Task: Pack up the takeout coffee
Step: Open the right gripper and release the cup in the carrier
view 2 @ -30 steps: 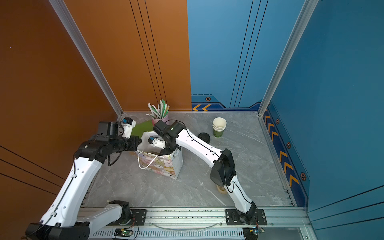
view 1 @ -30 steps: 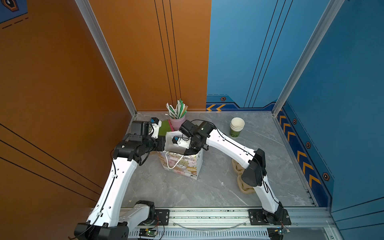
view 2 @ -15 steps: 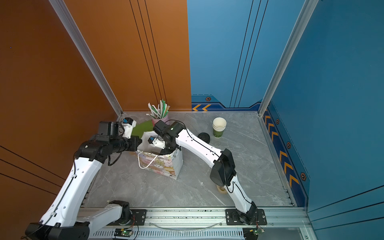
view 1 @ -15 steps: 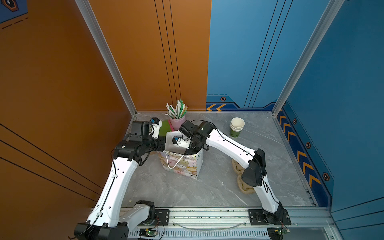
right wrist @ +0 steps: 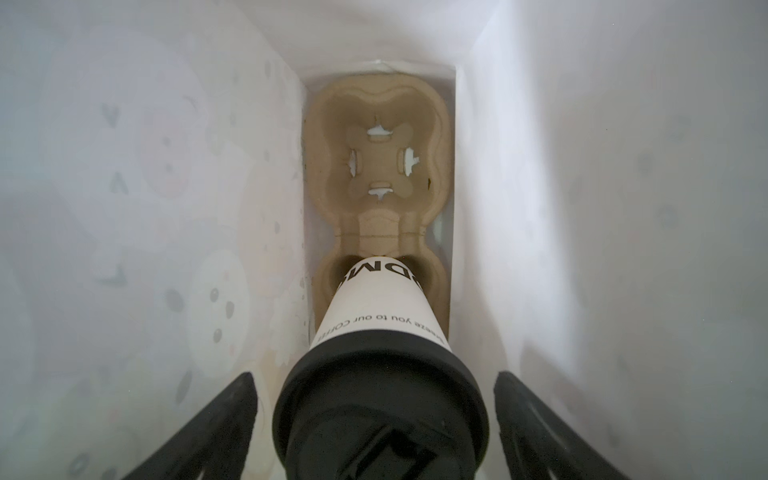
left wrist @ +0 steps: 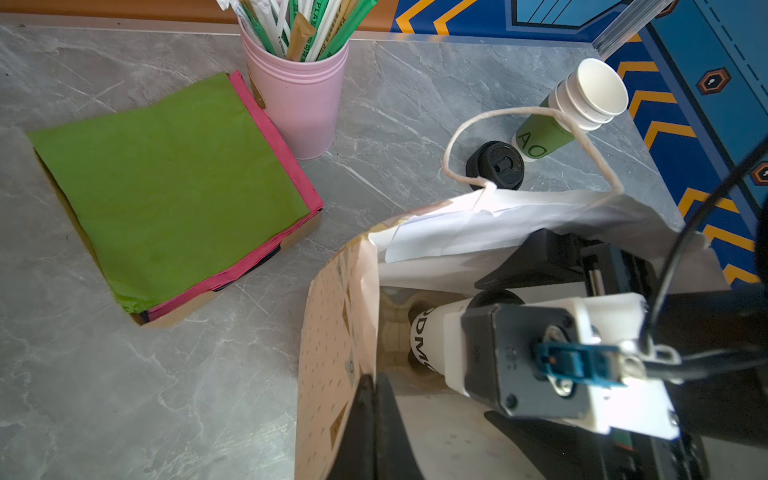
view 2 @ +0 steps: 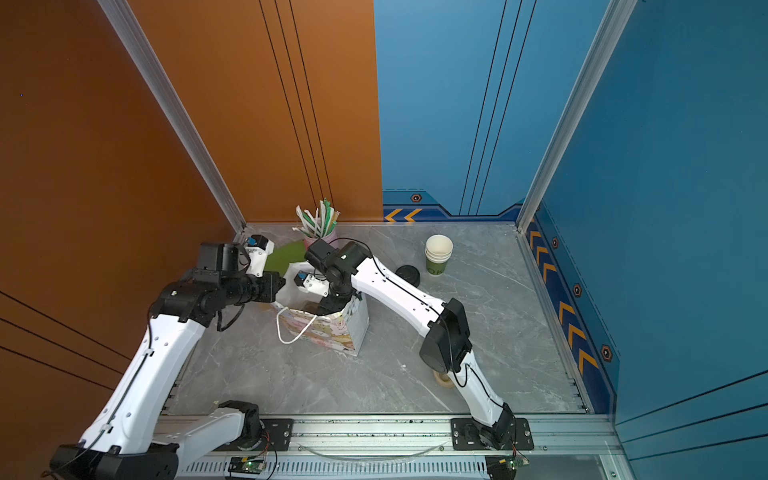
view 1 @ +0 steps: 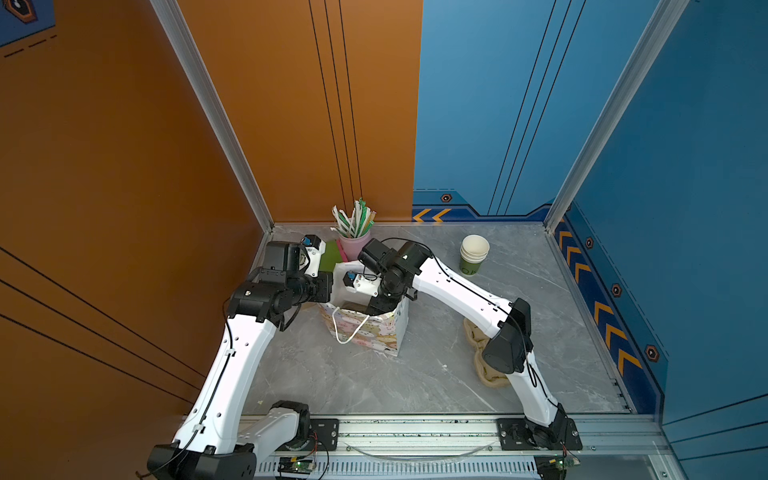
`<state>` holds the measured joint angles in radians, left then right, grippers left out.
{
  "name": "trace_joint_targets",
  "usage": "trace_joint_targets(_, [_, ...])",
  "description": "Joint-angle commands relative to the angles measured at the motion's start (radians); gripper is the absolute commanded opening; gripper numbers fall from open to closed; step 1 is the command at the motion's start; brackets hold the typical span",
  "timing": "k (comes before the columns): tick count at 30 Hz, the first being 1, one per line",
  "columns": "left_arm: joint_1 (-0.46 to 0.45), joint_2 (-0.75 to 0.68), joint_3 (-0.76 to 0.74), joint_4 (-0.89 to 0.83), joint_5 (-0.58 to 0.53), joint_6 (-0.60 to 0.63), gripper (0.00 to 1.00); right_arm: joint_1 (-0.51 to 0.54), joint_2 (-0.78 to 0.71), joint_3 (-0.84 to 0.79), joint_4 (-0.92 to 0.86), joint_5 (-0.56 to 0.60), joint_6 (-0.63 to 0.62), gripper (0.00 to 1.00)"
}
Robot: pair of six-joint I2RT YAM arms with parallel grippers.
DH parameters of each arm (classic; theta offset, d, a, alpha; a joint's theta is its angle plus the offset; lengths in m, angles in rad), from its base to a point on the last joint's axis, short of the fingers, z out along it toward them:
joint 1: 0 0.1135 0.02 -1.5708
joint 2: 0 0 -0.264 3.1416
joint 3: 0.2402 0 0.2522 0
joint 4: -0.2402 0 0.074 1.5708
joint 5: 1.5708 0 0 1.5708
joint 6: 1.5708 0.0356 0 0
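Observation:
The takeout coffee (right wrist: 380,307), a white cup with dark lettering and a black lid, stands in one socket of a brown pulp cup carrier (right wrist: 378,124) at the bottom of the patterned paper bag (view 1: 370,332) (view 2: 328,328). My right gripper (right wrist: 374,376) reaches down into the bag and is open. Its black fingers (right wrist: 232,399) stand clear on either side of the lid. In the left wrist view the cup (left wrist: 432,328) shows below the right wrist camera. My left gripper (left wrist: 372,380) is shut on the bag's side wall (left wrist: 332,332) at its top edge.
A stack of lidless cups (view 1: 473,253) and a loose black lid (view 2: 408,274) stand at the back right. A pink cup of straws (view 1: 353,241) and a tray of green napkins (left wrist: 166,183) sit behind the bag. Another pulp carrier (view 1: 482,345) lies under the right arm.
Both arms stay where they were. The right gripper's jaws have spread wider inside the bag, off the cup.

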<state>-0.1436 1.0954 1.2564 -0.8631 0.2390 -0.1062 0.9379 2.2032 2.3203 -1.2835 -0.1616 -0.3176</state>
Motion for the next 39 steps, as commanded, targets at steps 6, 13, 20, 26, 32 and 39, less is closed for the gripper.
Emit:
trace_joint_targets(6, [-0.015,0.006,-0.008,0.011,-0.008,-0.004,0.00,0.009,-0.010,0.057,-0.031,-0.020,0.000,0.96])
trace_joint_targets(13, [-0.019,0.009,-0.008,0.011,-0.012,-0.004,0.00,0.010,-0.006,0.089,-0.029,-0.025,0.002,1.00])
trace_joint_targets(20, [-0.024,0.009,-0.007,0.010,-0.015,-0.005,0.00,0.014,-0.010,0.116,-0.029,-0.024,0.002,1.00])
trace_joint_targets(26, [-0.026,0.011,-0.008,0.010,-0.015,-0.004,0.00,0.013,-0.020,0.131,-0.017,-0.018,0.004,1.00])
trace_joint_targets(32, [-0.028,0.010,-0.008,0.010,-0.019,-0.004,0.00,0.015,-0.046,0.131,0.011,-0.014,0.008,1.00])
trace_joint_targets(39, [-0.031,0.009,-0.006,0.010,-0.021,-0.004,0.00,0.015,-0.074,0.131,0.044,-0.007,0.011,1.00])
